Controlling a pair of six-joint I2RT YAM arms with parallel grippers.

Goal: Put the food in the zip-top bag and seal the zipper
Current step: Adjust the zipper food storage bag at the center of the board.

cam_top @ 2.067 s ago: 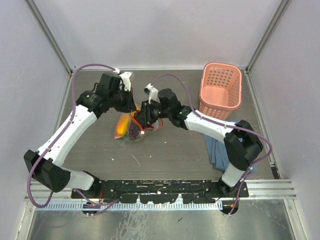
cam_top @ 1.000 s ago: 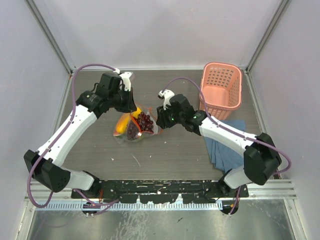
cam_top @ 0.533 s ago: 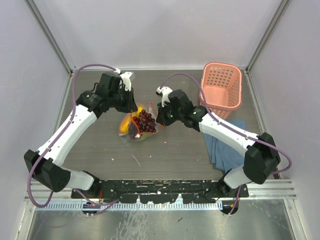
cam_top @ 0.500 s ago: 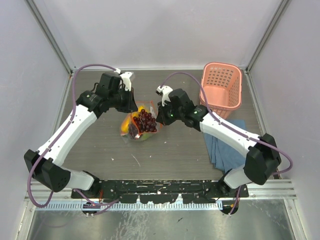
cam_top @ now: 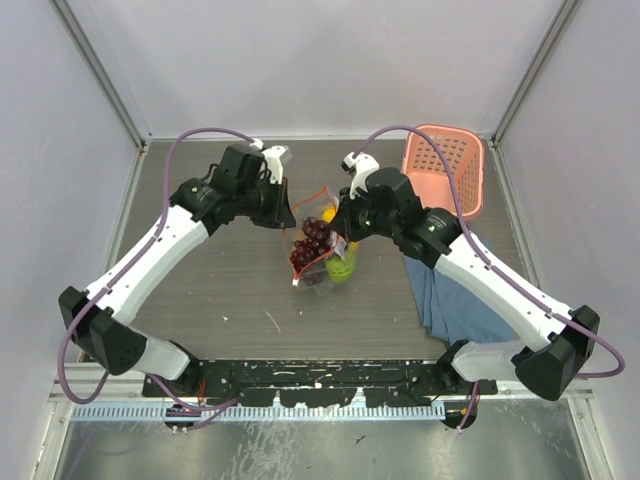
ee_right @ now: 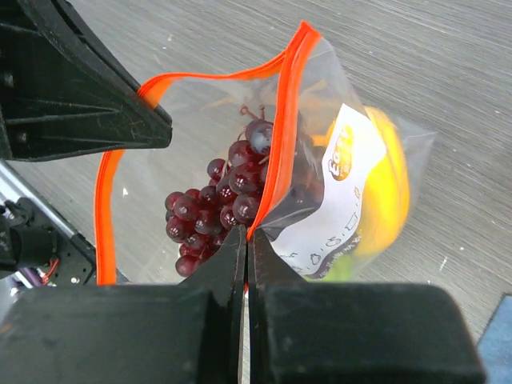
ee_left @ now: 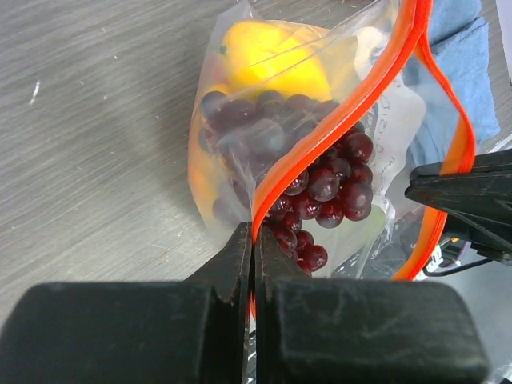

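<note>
The clear zip-top bag (cam_top: 318,250) hangs between both grippers, mouth open. Its red-orange zipper (ee_left: 344,120) (ee_right: 282,120) runs from one grip to the other. Inside lie the food: a dark purple grape bunch (cam_top: 312,240) (ee_left: 320,184) (ee_right: 212,210), an orange-yellow fruit (ee_left: 272,64) (ee_right: 386,180) and a green fruit (cam_top: 343,266). My left gripper (cam_top: 293,220) (ee_left: 254,234) is shut on one side of the zipper strip. My right gripper (cam_top: 340,234) (ee_right: 246,237) is shut on the opposite side of it.
The pink basket (cam_top: 443,170) stands at the back right. A folded blue cloth (cam_top: 450,305) (ee_left: 458,56) lies under the right arm. The grey table (cam_top: 220,290) is walled on three sides.
The right gripper closed on the bag's zipper edge. Both arms then carried the bag to the right, and its mouth has spread open between them.
</note>
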